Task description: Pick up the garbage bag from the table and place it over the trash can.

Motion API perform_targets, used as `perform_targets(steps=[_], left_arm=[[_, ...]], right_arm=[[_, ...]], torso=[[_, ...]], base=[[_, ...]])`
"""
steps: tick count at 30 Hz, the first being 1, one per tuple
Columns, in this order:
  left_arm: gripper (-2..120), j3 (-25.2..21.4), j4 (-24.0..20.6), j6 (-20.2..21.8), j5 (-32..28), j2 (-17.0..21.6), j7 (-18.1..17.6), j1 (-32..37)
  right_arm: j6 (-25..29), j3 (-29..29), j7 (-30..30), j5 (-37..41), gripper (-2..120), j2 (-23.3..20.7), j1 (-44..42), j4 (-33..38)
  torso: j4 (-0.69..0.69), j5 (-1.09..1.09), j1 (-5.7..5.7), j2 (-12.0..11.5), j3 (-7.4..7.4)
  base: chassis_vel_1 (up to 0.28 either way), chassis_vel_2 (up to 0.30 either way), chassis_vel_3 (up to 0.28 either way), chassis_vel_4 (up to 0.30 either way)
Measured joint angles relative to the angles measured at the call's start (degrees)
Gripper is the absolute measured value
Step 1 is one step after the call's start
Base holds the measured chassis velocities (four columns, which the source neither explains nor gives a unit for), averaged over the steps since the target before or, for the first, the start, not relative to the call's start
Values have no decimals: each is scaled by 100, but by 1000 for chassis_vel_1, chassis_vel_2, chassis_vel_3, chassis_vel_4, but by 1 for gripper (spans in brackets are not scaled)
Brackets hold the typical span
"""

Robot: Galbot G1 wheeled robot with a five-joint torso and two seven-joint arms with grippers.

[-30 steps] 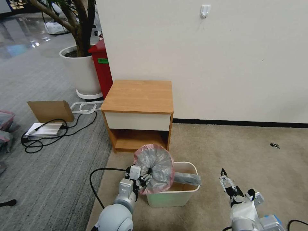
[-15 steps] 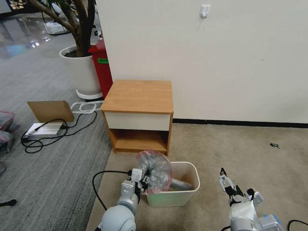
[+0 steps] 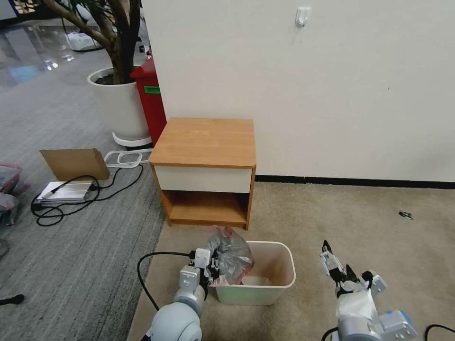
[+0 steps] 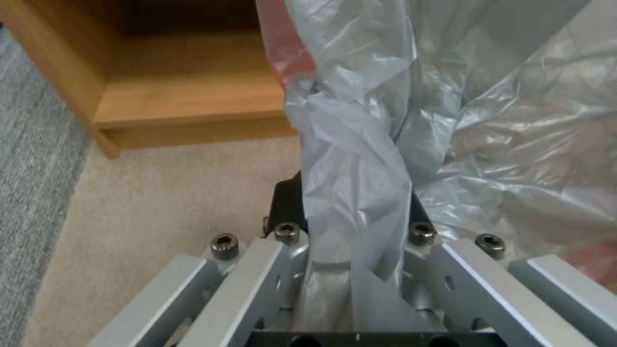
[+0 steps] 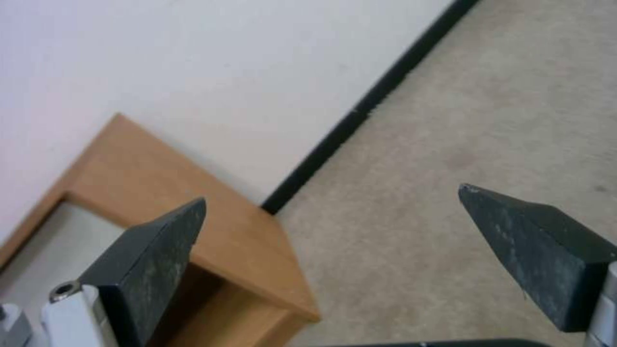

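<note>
While clamped in the left gripper [image 3: 215,269], the garbage bag [image 3: 231,255] is held bunched over the trash can [image 3: 279,283] rim's left side.
The right gripper [image 3: 337,264] is held wide apart, gripping nothing, over carpet near the table [image 3: 206,142].

The left arm reaches forward and low from the robot's left side, its grey elbow joint nearest the head camera, and the left gripper [image 3: 214,268] at its end has its jaws clamped on a fold of the garbage bag [image 3: 231,255]. The right arm is raised beside the body on the right, wrist tilted up and forward, with the right gripper [image 3: 337,263] spread wide and holding nothing.
</note>
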Motion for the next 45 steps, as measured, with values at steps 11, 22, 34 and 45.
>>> perform_targets(steps=[11, 22, 34, 45], left_arm=[[11, -233, -484, -432, -79, 198, 432, 42], [11, -543, -872, -553, -95, 437, 732, 198], [11, -680, -979, -671, -92, 507, 1002, 268], [11, -787, -1113, -653, -406, 502, 1013, 403]], right_arm=[[-1219, -383, -2431, -1370, 100, -1211, 384, 615], [-1825, -902, -3133, -2103, 100, -1697, 1191, 296], [-1633, -1361, -3061, -2861, 65, -1468, 1707, -338], [-1269, -1418, -3072, -3270, 28, -1330, 1723, -513]], torso=[[1, 0, 0, 0, 0], [1, 0, 0, 0, 0], [0, -1, 0, 0, 0], [0, -1, 0, 0, 0]], base=[[0, 0, 0, 0], [0, 0, 0, 0], [0, 0, 0, 0], [0, 0, 0, 0]])
